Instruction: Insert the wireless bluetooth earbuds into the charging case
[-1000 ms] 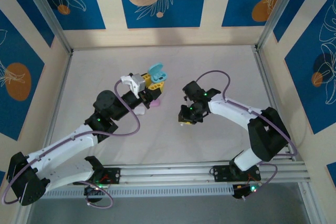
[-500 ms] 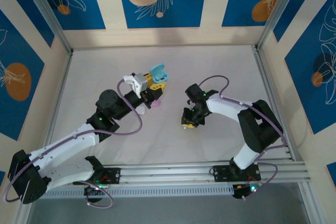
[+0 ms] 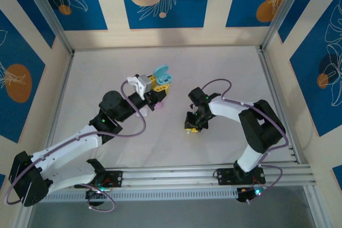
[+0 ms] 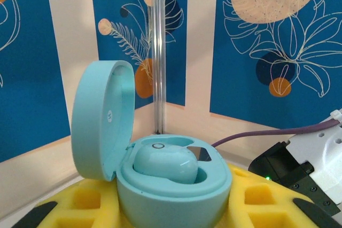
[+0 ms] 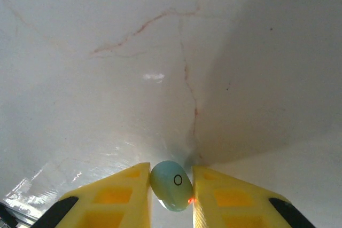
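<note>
The wireless bluetooth earbuds of the light-blue pair are found in two places. One earbud (image 4: pixel 165 165) is seated in the charging case (image 4: pixel 173 198). The second earbud (image 5: pixel 171 185) is pinched between the yellow fingers (image 5: pixel 120 196) of the right gripper (image 3: pixel 191 125), low over the white table (image 5: pixel 160 52); whether it touches the surface cannot be told.

The case is clamped at its base by the left gripper (image 3: pixel 158 84), and its lid (image 4: pixel 101 121) is swung open and stands upright. The free well (image 4: pixel 202 154) beside the seated earbud appears empty. A pink object (image 3: pixel 158 105), too small to be identified, is seen on the table by the left arm.

The step in hand is judged to be the lowering of the second earbud toward the table, with the grip apparently secured.

For the next move, the earbud has to be raised and carried across to the case, from which it is well apart in the top view. It must be turned so that its shape matches the free well, then lowered in and released. A steady case is called for. Since the earbud is small and smooth, a slip or a twist in the grip is the likely risk.
</note>
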Controlling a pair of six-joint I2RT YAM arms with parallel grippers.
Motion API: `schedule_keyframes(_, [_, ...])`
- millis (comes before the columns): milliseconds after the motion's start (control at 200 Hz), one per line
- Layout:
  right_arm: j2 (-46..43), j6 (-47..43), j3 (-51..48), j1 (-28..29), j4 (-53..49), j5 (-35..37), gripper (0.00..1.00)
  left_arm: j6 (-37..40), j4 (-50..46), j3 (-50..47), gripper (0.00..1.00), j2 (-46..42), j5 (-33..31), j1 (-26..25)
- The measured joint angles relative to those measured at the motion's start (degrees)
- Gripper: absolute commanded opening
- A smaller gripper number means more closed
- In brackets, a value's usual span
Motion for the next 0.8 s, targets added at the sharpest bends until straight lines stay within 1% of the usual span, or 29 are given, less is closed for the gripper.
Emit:
schedule_keyframes(340, [0.0,-0.87,-0.66,-0.5,0.17,-0.09,0.24,-0.37,-0.07,0.0,0.24,-0.04,0.02,0.0])
schedule_keyframes(800, [0.0,-0.83,-1.36,-1.25,1.09,-2.19,0.24,0.35,-0.11,0.0,0.24,-0.46,0.96,0.0])
